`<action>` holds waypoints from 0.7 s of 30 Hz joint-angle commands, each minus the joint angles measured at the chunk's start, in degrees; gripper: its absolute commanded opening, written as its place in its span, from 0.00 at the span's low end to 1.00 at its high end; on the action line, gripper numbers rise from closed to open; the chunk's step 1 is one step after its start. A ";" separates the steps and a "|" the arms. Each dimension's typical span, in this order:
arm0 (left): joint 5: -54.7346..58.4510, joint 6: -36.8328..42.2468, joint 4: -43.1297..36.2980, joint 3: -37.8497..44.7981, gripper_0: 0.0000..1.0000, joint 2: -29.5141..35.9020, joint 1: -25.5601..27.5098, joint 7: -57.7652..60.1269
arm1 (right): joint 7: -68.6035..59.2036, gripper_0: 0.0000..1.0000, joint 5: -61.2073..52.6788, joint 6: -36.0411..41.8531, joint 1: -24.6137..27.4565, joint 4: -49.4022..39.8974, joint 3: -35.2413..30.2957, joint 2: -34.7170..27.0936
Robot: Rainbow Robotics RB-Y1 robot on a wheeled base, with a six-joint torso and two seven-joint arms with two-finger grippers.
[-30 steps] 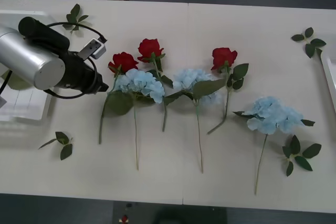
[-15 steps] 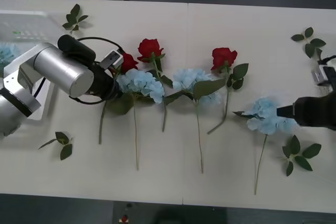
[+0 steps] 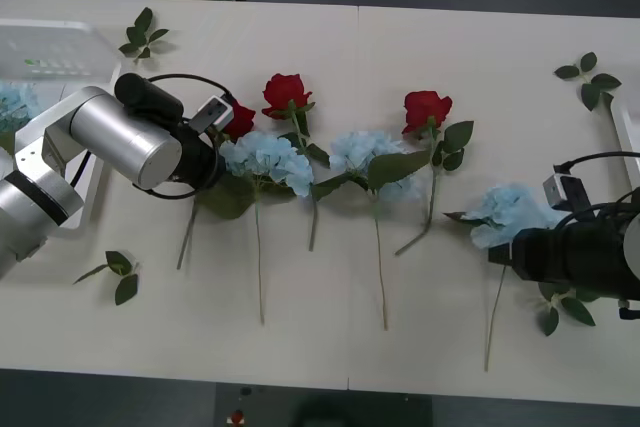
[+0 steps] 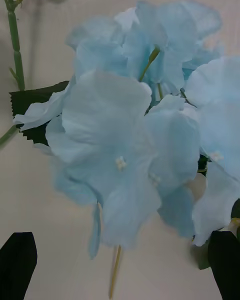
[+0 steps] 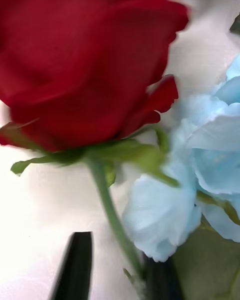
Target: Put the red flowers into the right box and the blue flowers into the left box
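One blue flower [image 3: 10, 102] lies in the left box [image 3: 60, 42]. Three blue and three red flowers [image 3: 285, 92] are on the table. My left gripper [image 5: 117, 250] is narrowed around a rose stem [image 5: 107, 200], gap showing. My right gripper [image 4: 122, 235] is spread around the rightmost blue cluster [image 4: 125, 130], having slid in over it since half a second ago.

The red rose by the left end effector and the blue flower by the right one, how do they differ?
The red rose is a small, tight, deep-red bloom; the blue flower is a wider, puffy, pale-blue cluster. The rose lies against another blue flower; the blue flower lies apart from the other blooms. Both lie flat on the table, the rose on a green stem, the blue flower on a thinner, yellowish-tan one.
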 commanded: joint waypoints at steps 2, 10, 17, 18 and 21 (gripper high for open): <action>-1.07 -0.54 -0.35 -0.26 0.00 0.75 -1.82 1.54 | 0.20 1.00 0.86 -4.16 -0.34 4.05 -0.65 0.39; -0.64 -3.88 -1.84 -0.26 0.00 5.85 -1.55 2.15 | 1.61 1.00 1.39 -8.03 -0.25 9.94 -1.00 0.39; 12.90 -7.66 -13.62 4.31 0.00 18.95 0.82 2.33 | 2.84 1.00 1.83 -8.99 0.01 12.40 -0.21 0.92; 14.75 -8.10 -15.73 6.15 0.00 19.74 2.05 2.33 | 3.02 1.00 1.92 -9.43 0.01 12.75 0.05 0.92; 19.49 -8.45 -21.70 12.39 0.00 20.09 5.39 2.24 | 3.45 1.00 2.36 -10.93 0.10 14.07 0.84 1.18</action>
